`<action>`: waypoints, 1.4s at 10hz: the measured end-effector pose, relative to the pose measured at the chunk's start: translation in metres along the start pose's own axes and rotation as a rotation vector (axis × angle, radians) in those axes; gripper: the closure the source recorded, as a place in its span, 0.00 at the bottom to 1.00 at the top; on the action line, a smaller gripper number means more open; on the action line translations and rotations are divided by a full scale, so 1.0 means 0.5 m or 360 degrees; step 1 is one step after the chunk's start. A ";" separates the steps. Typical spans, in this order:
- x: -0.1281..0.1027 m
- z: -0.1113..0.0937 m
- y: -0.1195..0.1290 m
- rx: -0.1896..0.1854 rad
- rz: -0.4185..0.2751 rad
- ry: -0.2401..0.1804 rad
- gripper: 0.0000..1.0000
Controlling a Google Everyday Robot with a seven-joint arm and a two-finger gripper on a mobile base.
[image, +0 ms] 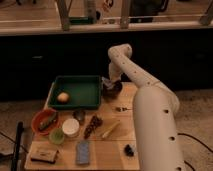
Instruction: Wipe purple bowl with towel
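Note:
The purple bowl [113, 89] sits at the back of the wooden table [112, 152], just right of the green tray. My gripper [107, 83] hangs over the bowl's back rim, at the end of the white arm [137, 80] that reaches in from the right. A small pale bundle by the gripper may be the towel; I cannot tell for sure.
A green tray [76, 92] holds a round yellow-orange fruit [62, 97]. An orange bowl [45, 121], a white cup [70, 127], a small green cup [56, 136], a blue sponge [83, 152], a brown bar [43, 155] and several small items lie on the table's front.

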 end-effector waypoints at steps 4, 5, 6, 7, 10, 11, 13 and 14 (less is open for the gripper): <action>-0.050 -0.003 0.019 -0.0019 -0.0137 -0.0049 1.00; -0.053 -0.009 0.040 -0.0038 -0.0169 -0.0037 1.00; -0.057 -0.016 0.058 -0.0053 -0.0184 -0.0035 1.00; -0.053 -0.021 0.069 -0.0066 -0.0196 -0.0020 1.00; -0.017 -0.034 0.107 -0.0110 -0.0170 0.0028 1.00; -0.008 -0.035 0.111 -0.0115 -0.0142 0.0048 1.00; 0.020 -0.032 0.086 -0.0081 -0.0090 0.0119 1.00; 0.026 -0.029 0.075 -0.0062 -0.0079 0.0127 1.00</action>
